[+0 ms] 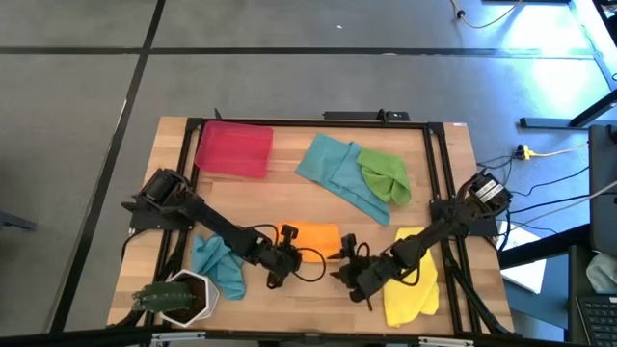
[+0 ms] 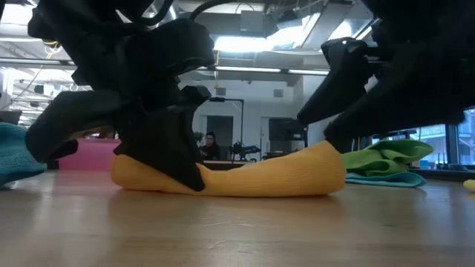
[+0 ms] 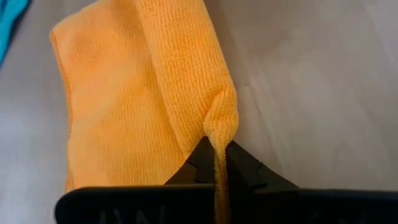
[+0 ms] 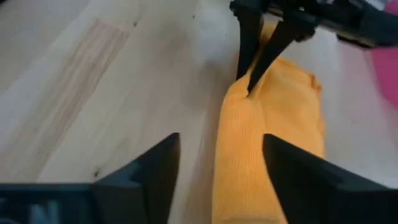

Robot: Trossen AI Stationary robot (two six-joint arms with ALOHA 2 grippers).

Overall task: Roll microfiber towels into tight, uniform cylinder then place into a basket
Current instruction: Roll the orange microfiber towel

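The orange towel (image 1: 310, 238) lies partly rolled on the table's near middle, a long thick fold along one side (image 3: 180, 74). My left gripper (image 3: 217, 146) is at its left end, shut on the cloth. My right gripper (image 4: 221, 140) stands open at the right end (image 2: 326, 167). Its two fingers are on either side of the roll (image 4: 242, 162), and I see no clear touch. The red basket (image 1: 234, 147) sits at the far left. My left gripper pinches a thin raised ridge of cloth (image 3: 221, 127) at the end of the towel's rolled fold between its two fingers. It comes slanting down from the table's left. How many layers it has I cannot tell. The rest of the towel lies slack on the table.
A teal towel (image 1: 337, 172) and a green one (image 1: 384, 173) lie at the far right. Another teal towel (image 1: 217, 265) is near the left arm. A yellow towel (image 1: 410, 289) lies under the right arm. A white pot with a plant (image 1: 183, 297) stands at the near left corner.
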